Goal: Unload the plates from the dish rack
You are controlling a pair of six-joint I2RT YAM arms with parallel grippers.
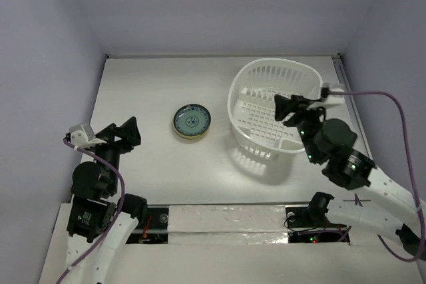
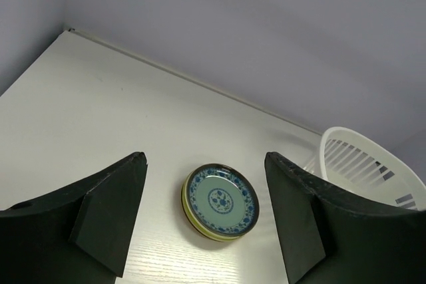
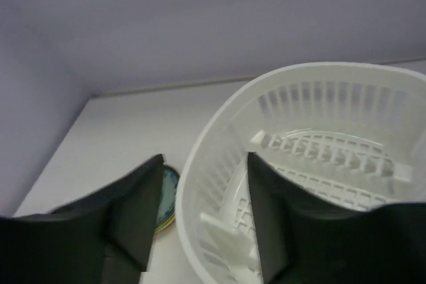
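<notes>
A teal plate with a blue patterned centre (image 1: pixel 192 120) lies on the table left of the dish rack, on top of a lime green plate whose edge shows under it (image 2: pixel 200 227). No amber or cream plate shows. The dish rack (image 1: pixel 247 78) is a white slotted basket at the back right, and I see no plates in it (image 3: pixel 319 157). My right gripper (image 1: pixel 283 111) is open and empty over the rack's inside, pointing left (image 3: pixel 203 211). My left gripper (image 1: pixel 126 134) is open and empty, low at the left, facing the plate stack (image 2: pixel 203 214).
The white table (image 1: pixel 146 84) is walled at the back and on both sides. A purple cable (image 1: pixel 393 101) runs from the right wrist along the right side. The arm bases stand at the near edge.
</notes>
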